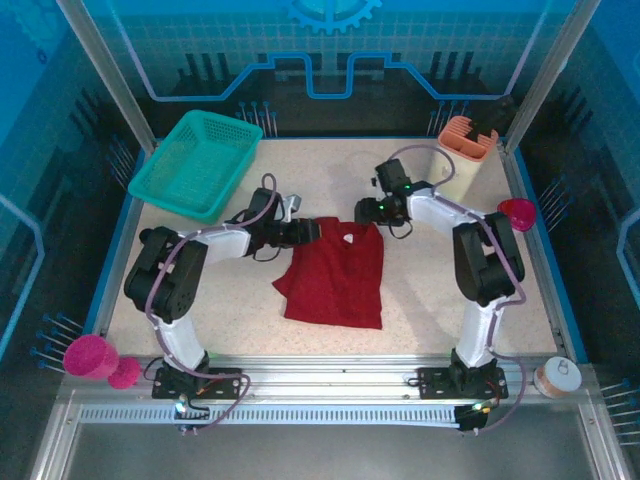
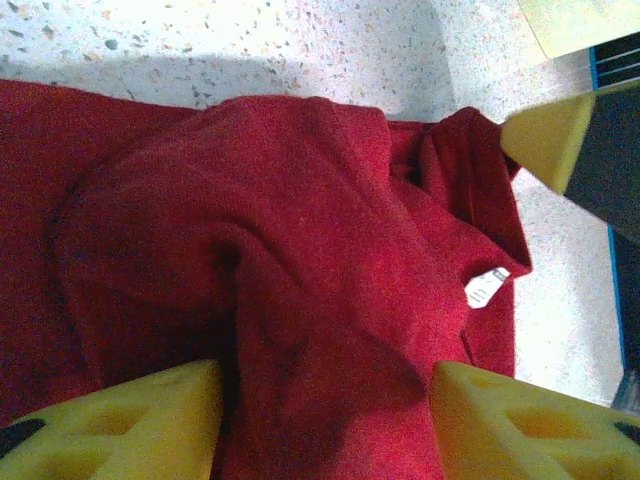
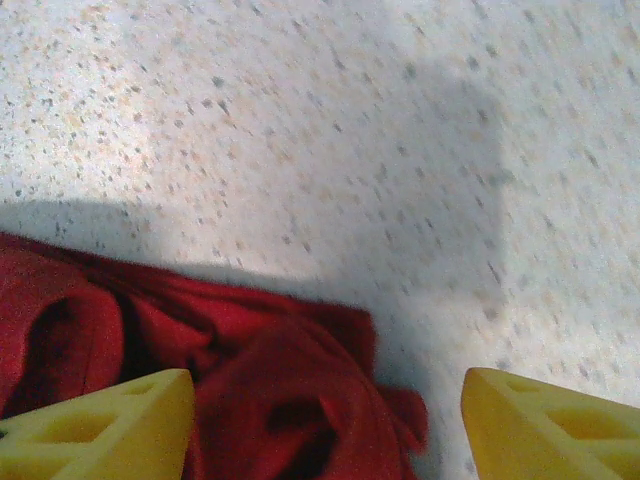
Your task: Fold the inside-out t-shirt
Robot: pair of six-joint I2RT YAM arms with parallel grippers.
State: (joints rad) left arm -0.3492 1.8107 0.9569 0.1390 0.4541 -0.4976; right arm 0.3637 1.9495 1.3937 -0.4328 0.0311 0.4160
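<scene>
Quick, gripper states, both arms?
Left gripper: open, over the dark red cloth t-shirt, holding nothing.
Right gripper: open, at that shirt's edge, holding nothing.

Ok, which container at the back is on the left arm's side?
The teal mesh basket, at the back left corner. The orange-topped holder stands upright at the back right instead.

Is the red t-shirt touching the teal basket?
Apart. The top external view shows the t-shirt lying mid-table, while the teal basket sits at the far left corner, with bare speckled table between them.
</scene>
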